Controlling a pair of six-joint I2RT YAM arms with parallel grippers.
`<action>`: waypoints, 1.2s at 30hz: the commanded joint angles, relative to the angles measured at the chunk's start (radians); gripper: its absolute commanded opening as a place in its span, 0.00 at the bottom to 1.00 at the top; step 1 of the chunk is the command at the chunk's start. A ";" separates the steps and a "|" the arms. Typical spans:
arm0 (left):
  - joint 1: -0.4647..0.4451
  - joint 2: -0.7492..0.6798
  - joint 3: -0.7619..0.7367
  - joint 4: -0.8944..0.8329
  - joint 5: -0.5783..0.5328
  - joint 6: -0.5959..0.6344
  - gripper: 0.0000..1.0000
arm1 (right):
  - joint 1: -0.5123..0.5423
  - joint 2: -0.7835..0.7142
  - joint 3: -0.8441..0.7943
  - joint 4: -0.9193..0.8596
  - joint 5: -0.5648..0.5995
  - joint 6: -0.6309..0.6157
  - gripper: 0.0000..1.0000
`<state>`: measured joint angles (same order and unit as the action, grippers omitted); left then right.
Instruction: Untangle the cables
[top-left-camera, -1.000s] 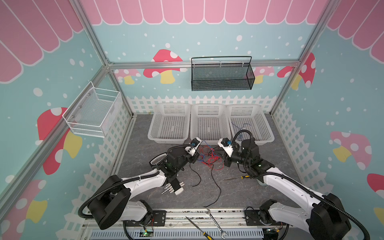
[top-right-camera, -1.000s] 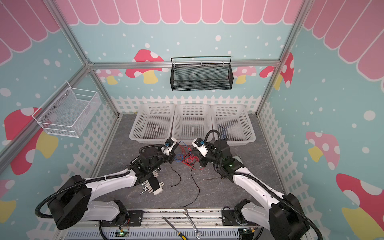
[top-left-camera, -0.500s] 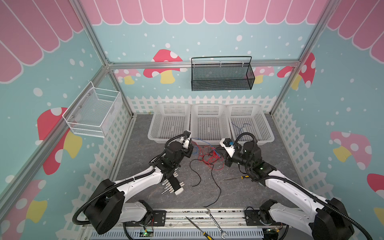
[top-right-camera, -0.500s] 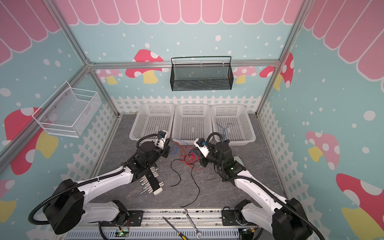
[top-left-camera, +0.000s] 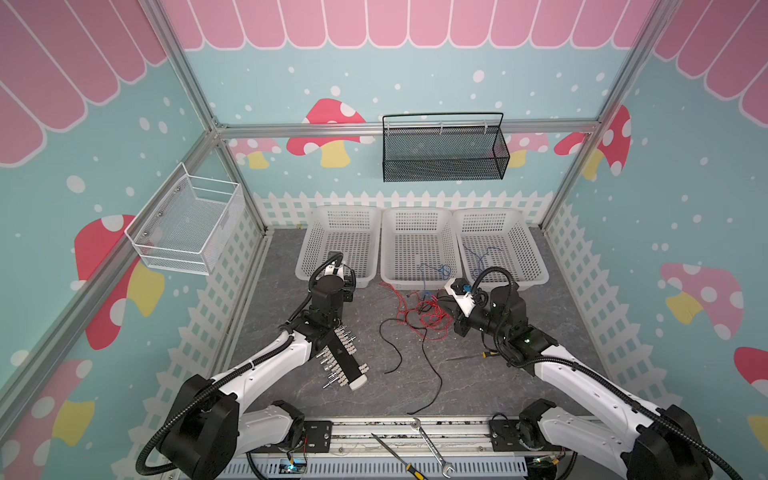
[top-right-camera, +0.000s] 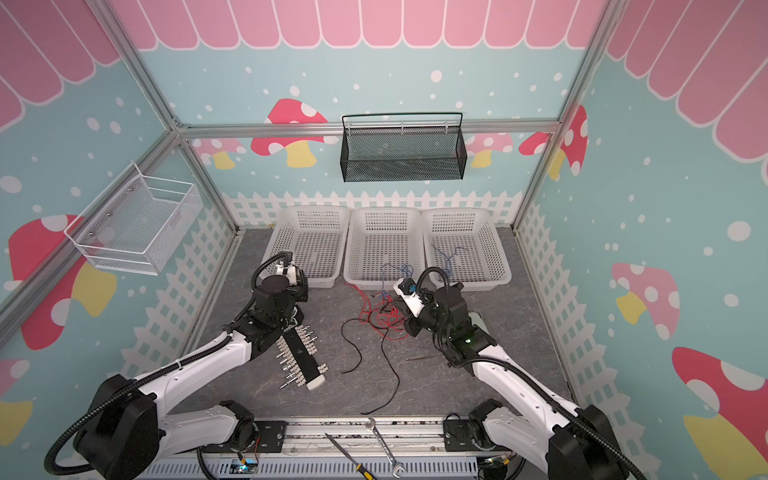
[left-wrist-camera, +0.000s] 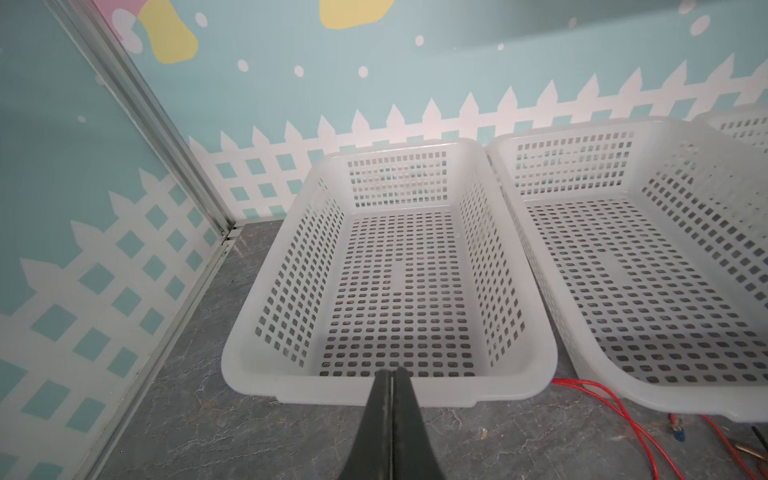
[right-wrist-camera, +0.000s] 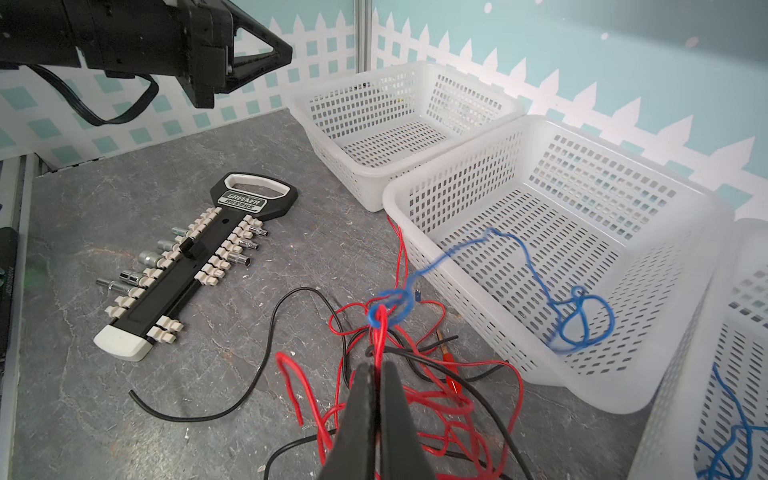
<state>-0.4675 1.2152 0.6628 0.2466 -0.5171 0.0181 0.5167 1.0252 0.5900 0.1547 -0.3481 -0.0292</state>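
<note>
The cables lie tangled on the grey floor in front of the white baskets. Red wire (top-left-camera: 424, 318) (right-wrist-camera: 453, 411) makes up most of the knot. A black wire (top-left-camera: 430, 370) (right-wrist-camera: 257, 374) trails toward the front edge. A blue wire (top-left-camera: 434, 270) (right-wrist-camera: 582, 316) runs from inside the middle basket (top-left-camera: 419, 214) over its rim and loops around the red one. My right gripper (top-left-camera: 441, 306) (right-wrist-camera: 376, 368) is shut on a red strand at the knot. My left gripper (top-left-camera: 341, 277) (left-wrist-camera: 392, 370) is shut on nothing, its tips at the near rim of the left basket (left-wrist-camera: 291, 386).
A black socket holder (top-left-camera: 343, 361) (right-wrist-camera: 183, 266) lies by the left arm. A thin screwdriver (top-left-camera: 473, 355) lies right of the tangle. The right basket (top-left-camera: 519, 232) holds another blue wire (top-left-camera: 478, 255). A wrench (top-left-camera: 432, 446) and a screwdriver (top-left-camera: 395, 453) rest on the front rail.
My left gripper has swung left, away from the tangle to the front of the left basket. The right gripper has stayed at the knot, shut on the red wire.
</note>
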 joint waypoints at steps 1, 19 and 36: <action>0.001 -0.029 -0.028 -0.011 0.005 -0.015 0.00 | -0.002 -0.004 -0.003 0.005 -0.014 -0.008 0.00; -0.191 0.016 -0.073 0.233 0.479 0.138 0.40 | -0.002 0.088 0.077 0.021 -0.078 -0.022 0.00; -0.354 0.142 -0.080 0.434 0.617 0.120 0.39 | -0.002 0.169 0.135 0.076 -0.096 0.100 0.00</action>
<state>-0.8009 1.3361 0.5774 0.6243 0.0875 0.1352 0.5167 1.1900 0.6857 0.1856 -0.4255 0.0330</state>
